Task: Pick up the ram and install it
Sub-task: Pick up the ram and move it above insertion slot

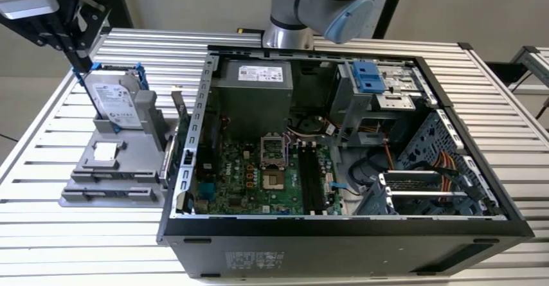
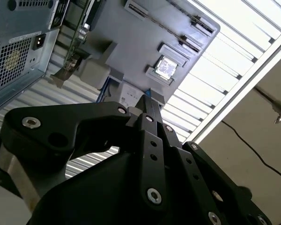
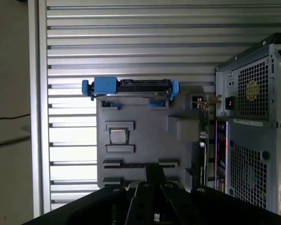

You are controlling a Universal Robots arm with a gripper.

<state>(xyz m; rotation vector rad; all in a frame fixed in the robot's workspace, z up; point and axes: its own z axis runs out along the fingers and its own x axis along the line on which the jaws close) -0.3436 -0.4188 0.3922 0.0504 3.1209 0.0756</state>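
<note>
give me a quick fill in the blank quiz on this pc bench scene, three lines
1. The hard drive standing on the gray fixture sits in a ___ frame.
2. The fixture lies to the exterior view's ___ of the computer case.
3. The gripper hangs above the fixture, ___ the computer case.
Missing words: blue; left; outside.

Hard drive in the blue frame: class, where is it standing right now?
In the exterior view the hard drive stands upright at the far end of the grey holder, on the exterior view's left, beside the open computer case.
</note>
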